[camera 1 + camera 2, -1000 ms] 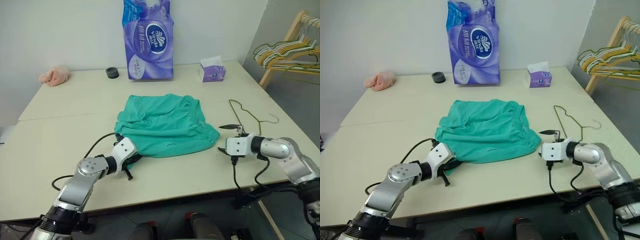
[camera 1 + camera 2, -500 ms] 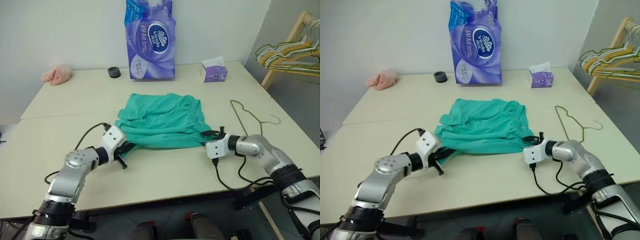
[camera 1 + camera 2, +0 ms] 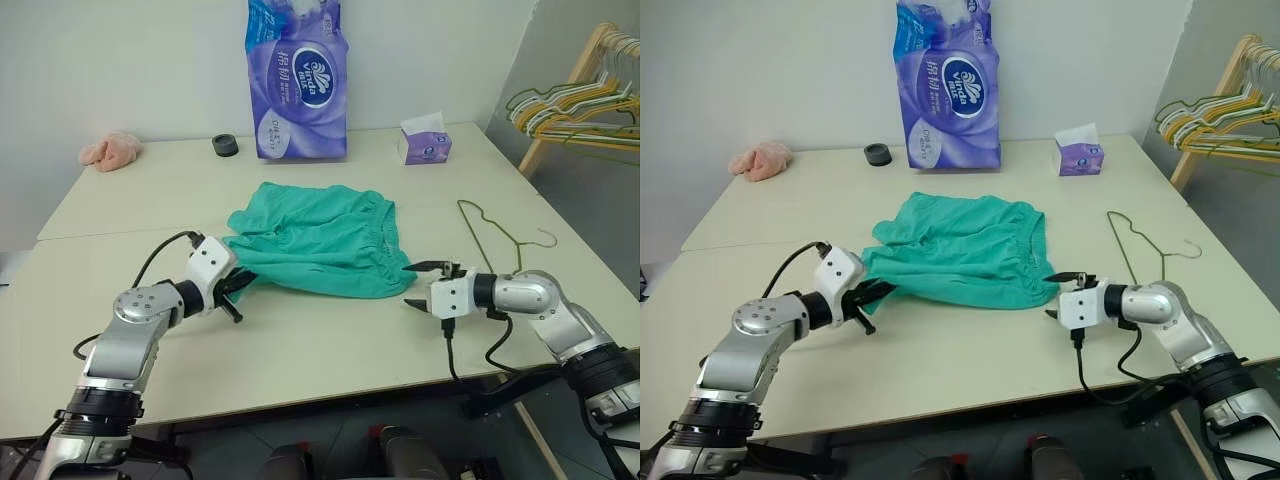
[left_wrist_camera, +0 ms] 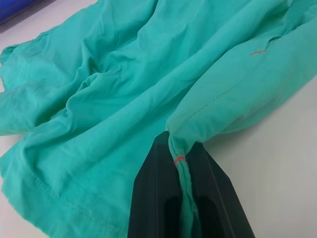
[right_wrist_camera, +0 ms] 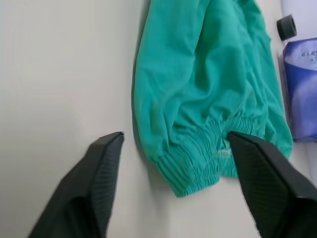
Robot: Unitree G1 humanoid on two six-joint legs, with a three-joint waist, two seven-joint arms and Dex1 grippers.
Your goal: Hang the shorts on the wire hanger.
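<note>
Head view: the teal shorts lie crumpled mid-table; the left gripper pinches their near-left hem; the right gripper, fingers spread, sits at the waistband corner; the olive wire hanger lies flat on the table just right of the shorts, apart from them. Left wrist view: black fingers pressed together on a bunched fold of hem. Right wrist view: both fingers stand wide apart either side of the gathered elastic waistband, not touching it.

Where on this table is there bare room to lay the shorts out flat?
Bare stretches: the table's left side between the pink cloth and the shorts, and the near edge. Crowded: the back by the purple pack, and the right by the wire hanger.
</note>
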